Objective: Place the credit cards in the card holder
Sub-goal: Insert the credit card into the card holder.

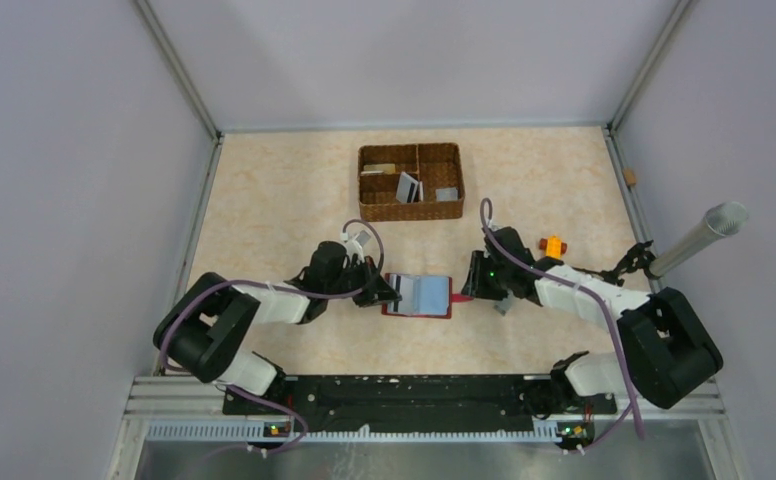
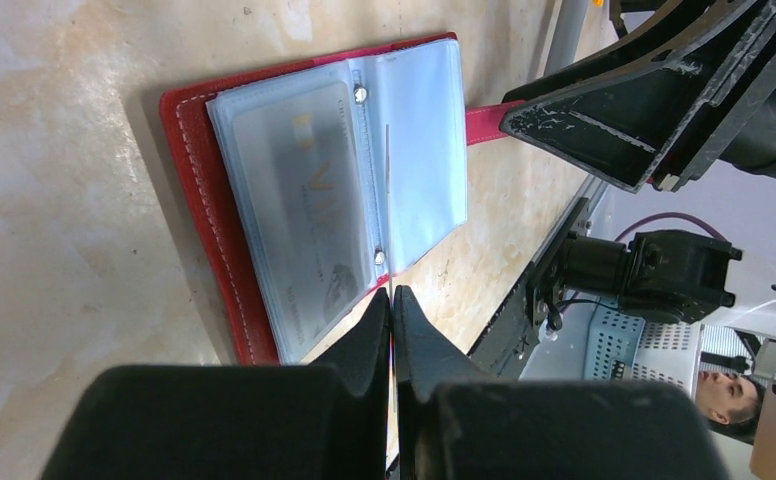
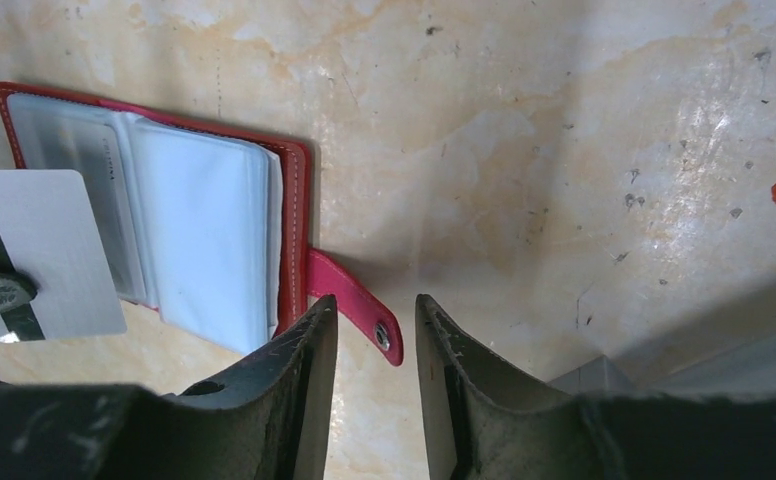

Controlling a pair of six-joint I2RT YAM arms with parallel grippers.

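One credit card (image 3: 49,250), white w/ a dark stripe along one edge, is pinched in the left gripper (image 2: 391,300), whose fingers are pressed together on it. From the left wrist we see it edge-on, roughly over the holder's riveted spine. We see the card holder (image 1: 419,296) lying open & flat on the desk (image 1: 294,200) btwn the two arms. It has a red leather-like cover, pale stitching and clear pockets, w/ a pale card (image 2: 299,215) in the half away from the tab. Its long axis runs left-right. The snap tab (image 3: 356,303) points right, into the gap of the right gripper (image 3: 374,308), which is spread & not closed on it. Behind, well apart, a divided wicker basket (image 1: 411,212) holds more cards (image 1: 407,186). An orange block (image 1: 552,245) & a metal tube (image 1: 699,235) sit to the right.
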